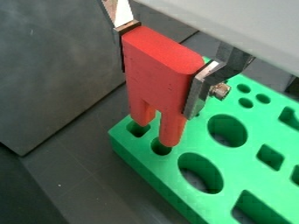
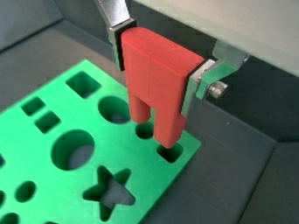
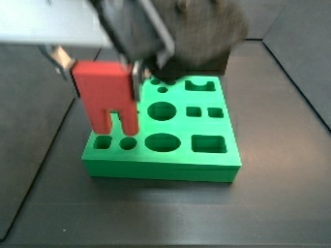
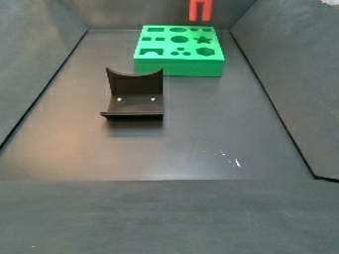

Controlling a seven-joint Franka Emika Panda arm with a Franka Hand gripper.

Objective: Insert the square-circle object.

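My gripper (image 1: 163, 61) is shut on a red two-pronged piece (image 1: 158, 74) and holds it upright over a corner of the green board (image 1: 249, 162). Both wrist views show silver fingers (image 2: 198, 83) clamping its narrow ends. The prong tips sit at the mouths of a small square hole and a small round one (image 2: 170, 149) at the board's edge. In a side view the red piece (image 3: 104, 87) hangs in the gripper (image 3: 101, 66) at the board's (image 3: 162, 167) near-left corner. The square-circle object, the red piece, shows in every view.
The dark fixture (image 4: 133, 94) stands on the floor, well apart from the green board (image 4: 179, 62), which lies at the far end of the bin. The red piece (image 4: 199, 9) shows just above the board. Dark sloping walls (image 4: 40, 89) enclose the floor.
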